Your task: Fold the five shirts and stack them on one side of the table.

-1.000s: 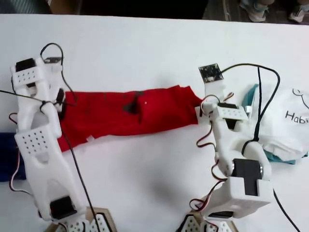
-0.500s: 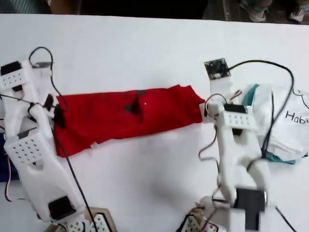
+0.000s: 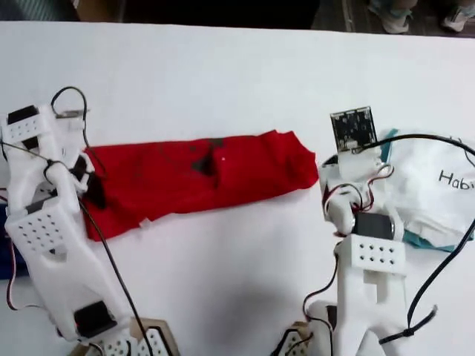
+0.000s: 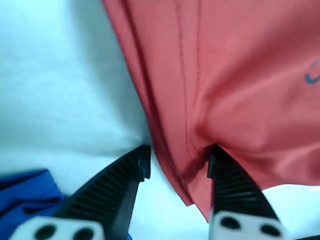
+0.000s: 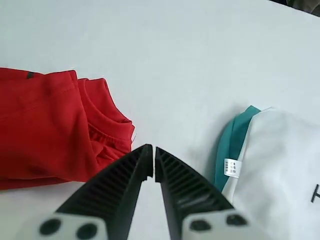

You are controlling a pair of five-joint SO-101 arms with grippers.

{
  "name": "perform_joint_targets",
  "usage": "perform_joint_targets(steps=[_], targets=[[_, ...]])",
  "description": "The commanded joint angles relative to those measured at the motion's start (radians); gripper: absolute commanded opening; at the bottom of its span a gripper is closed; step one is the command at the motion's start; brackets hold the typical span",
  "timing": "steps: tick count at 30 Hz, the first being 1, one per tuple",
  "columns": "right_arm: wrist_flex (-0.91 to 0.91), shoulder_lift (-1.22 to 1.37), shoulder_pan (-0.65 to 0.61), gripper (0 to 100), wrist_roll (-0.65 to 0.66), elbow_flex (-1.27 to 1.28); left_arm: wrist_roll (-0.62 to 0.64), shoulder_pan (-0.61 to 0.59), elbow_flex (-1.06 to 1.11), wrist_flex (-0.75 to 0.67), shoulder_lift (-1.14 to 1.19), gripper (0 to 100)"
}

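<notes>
red shirt point(image 3: 200, 174): folded into a long strip in the middle of the surface point(image 3: 223, 74). In the high view the long axis runs left to right, with the left end sitting a bit lower in the frame than the right. The collar end points right.
left gripper point(image 4: 178, 152): at the strip's left end. The fingers are spread wide and straddle the shirt's edge. One tip is on the bare surface just beside the fabric, and the other is on a bunched fold of it. They aren't pinched down on anything.
right gripper point(image 5: 153, 150): the fingers are pretty much closed, with just a sliver of gap and nothing between them. It hangs over bare surface between the red collar and the white shirt point(image 5: 280, 165).
white shirt: folded at the right edge of the high view, on top of a teal shirt point(image 5: 230, 145).
blue cloth point(image 4: 27, 192): pokes in at the lower left of the left wrist view, near the red shirt's end but apart from it.
wrist vs high: the right wrist view gives the ribbed red collar and a small white tag point(image 5: 230, 167) at the white shirt's edge. From the high view you can't make out either.
writing: there's dark lettering on the white shirt, cut off at the frame edge. The tag's print is too small to read. The red shirt has a dark mark point(image 3: 204, 163) near its middle, and I can't tell what it is.
</notes>
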Motion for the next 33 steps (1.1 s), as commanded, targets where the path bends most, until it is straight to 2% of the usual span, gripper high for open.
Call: perform_joint_targets(steps=[1,8,15,19,27,33], targets=[[-0.030,-0.039,0.012,2.4,0.009,-0.002,-0.005,0.006,-0.002,-0.011,-0.068,22],[-0.030,-0.039,0.012,2.4,0.009,-0.002,-0.005,-0.011,-0.030,-0.049,-0.043,21],[-0.031,-0.039,0.012,2.4,0.009,-0.002,-0.005,0.006,-0.282,0.078,-0.066,22],[-0.031,-0.039,0.012,2.4,0.009,-0.002,-0.005,0.008,-0.286,0.077,-0.129,21],[-0.031,-0.039,0.010,2.4,0.009,-0.002,0.114,0.026,-0.288,-0.084,-0.029,21],[-0.031,-0.039,0.010,2.4,0.009,-0.002,0.163,0.044,-0.288,-0.063,0.060,21]])
